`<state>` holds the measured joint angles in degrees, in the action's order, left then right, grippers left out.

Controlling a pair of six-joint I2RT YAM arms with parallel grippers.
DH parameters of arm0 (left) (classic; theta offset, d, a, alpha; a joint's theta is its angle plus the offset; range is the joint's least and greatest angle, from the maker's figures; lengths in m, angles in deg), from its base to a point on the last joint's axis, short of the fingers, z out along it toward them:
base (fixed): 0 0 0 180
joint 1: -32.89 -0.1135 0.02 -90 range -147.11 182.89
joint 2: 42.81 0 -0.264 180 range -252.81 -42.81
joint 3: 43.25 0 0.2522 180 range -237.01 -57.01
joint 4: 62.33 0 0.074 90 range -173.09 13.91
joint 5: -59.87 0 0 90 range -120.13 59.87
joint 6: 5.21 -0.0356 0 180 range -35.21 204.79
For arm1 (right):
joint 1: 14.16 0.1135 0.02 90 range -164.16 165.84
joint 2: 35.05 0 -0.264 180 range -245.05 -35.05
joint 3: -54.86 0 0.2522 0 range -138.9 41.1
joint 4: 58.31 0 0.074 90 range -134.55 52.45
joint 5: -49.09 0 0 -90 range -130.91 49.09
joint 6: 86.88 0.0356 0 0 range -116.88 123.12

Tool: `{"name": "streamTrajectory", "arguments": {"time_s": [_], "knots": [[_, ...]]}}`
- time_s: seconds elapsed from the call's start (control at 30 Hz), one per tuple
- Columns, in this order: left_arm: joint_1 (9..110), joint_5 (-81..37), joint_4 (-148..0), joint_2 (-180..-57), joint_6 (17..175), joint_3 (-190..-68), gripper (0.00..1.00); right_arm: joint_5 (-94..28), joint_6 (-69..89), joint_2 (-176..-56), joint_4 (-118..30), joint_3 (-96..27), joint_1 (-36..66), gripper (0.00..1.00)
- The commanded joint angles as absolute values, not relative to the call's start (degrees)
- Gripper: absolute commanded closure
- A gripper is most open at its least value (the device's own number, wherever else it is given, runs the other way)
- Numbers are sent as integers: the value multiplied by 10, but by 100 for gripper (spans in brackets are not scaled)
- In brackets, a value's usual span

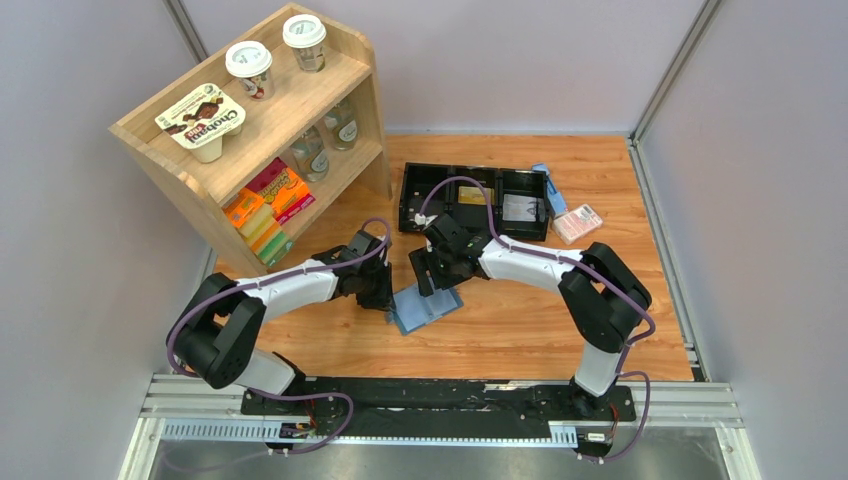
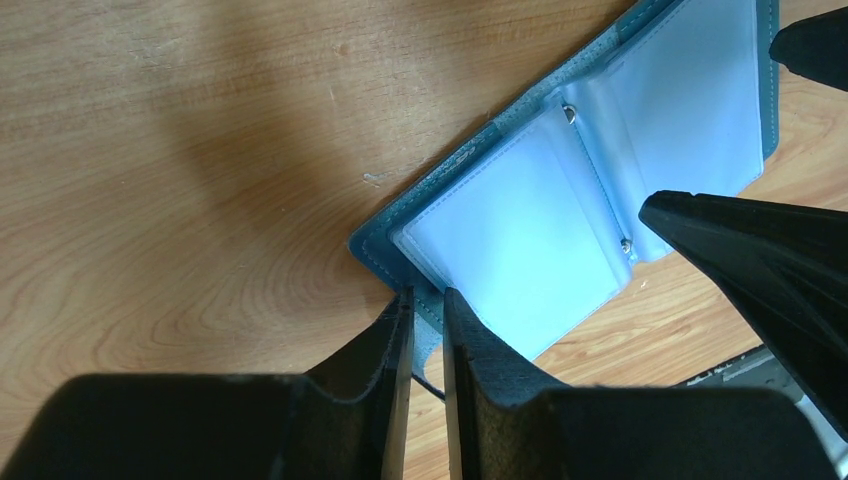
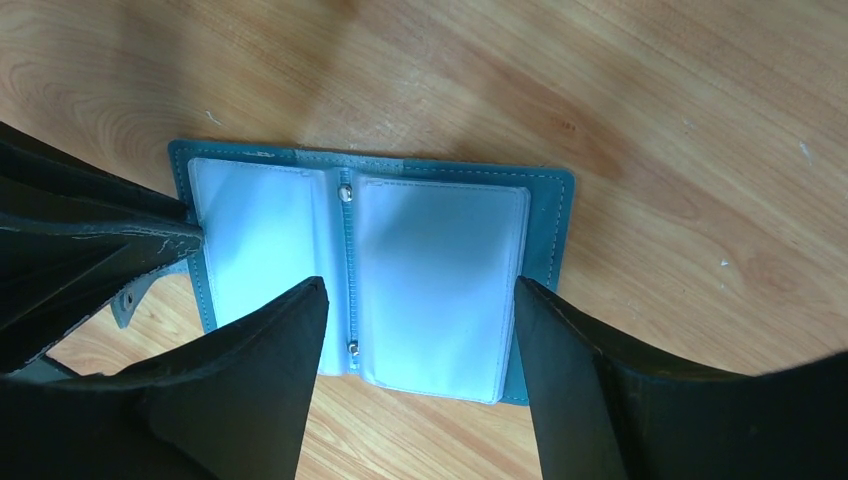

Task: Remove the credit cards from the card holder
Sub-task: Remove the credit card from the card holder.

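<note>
Upper left of the top view, I have a wooden shelf point(image 1: 300, 100) with two lidded cups point(image 1: 249, 62) and a yogurt pack point(image 1: 201, 118) on top, jars point(image 1: 325, 140) and bright boxes point(image 1: 268, 205) together on the lower board. Its near corner stands just behind my left arm's forearm. Above centre lies a black tray point(image 1: 410, 200) holding a gold card point(image 1: 472, 196) and a whitish card point(image 1: 523, 208). A blue item point(image 1: 552, 190) and a pink-white packet point(image 1: 578, 223) lie just beside its right end. The tray sits close behind my right wrist.

The counter point(image 1: 520, 320) is walled in grey on the left, back and right. I see bare wood in front of the holder and across the right half, and a narrower strip between shelf and tray.

The holder point(image 1: 425, 308) lies open and flat at centre frame, between the two claws. Its pockets are milky; what they hold I cannot tell.

In the left wrist view, my left claw point(image 2: 425, 298) is nearly closed, not yet pinching the holder's teal edge at its near corner. In the right wrist view, my right claw point(image 3: 420, 285) stands wide apart over the holder's right page, one finger near the spine and one at the outer edge. It grips nothing, and I cannot tell whether it touches.
</note>
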<state>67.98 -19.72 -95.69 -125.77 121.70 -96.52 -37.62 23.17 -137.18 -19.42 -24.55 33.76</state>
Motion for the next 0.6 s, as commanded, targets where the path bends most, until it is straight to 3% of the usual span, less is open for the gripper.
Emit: {"name": "streamTrajectory", "arguments": {"time_s": [0.0, 0.57], "knots": [[680, -192, -957, -1267, 1209, -978, 76, -377, 224, -1369, -199, -261, 340, 29], [680, -189, -958, -1267, 1207, -980, 76, -377, 226, -1385, -193, -253, 342, 32]]}}
